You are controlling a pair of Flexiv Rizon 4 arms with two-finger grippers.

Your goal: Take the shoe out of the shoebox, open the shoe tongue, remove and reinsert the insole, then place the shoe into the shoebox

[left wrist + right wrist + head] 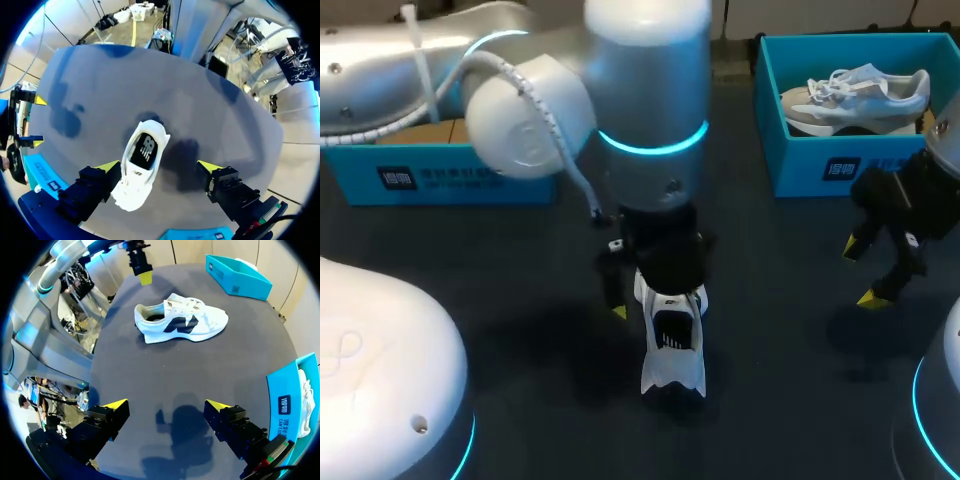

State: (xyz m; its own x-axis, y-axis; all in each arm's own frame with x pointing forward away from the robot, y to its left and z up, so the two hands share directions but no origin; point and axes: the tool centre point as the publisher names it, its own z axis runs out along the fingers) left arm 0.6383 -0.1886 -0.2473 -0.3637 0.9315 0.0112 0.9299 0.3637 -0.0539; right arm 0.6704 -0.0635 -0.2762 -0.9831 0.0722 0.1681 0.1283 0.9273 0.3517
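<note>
Hovering with fingers spread wide, the left gripper point(159, 167) straddles a white shoe point(141, 161) standing on its sole mid-way across the dark table point(520, 280). One yellow tip sits just beside the shoe, and whether it touches cannot be told. The right gripper point(166, 406), likewise spread and holding nothing, hangs over the tabletop well apart from the shoe. Beyond it, an open blue shoebox point(820, 165) holds a second pale shoe point(860, 92).
</note>
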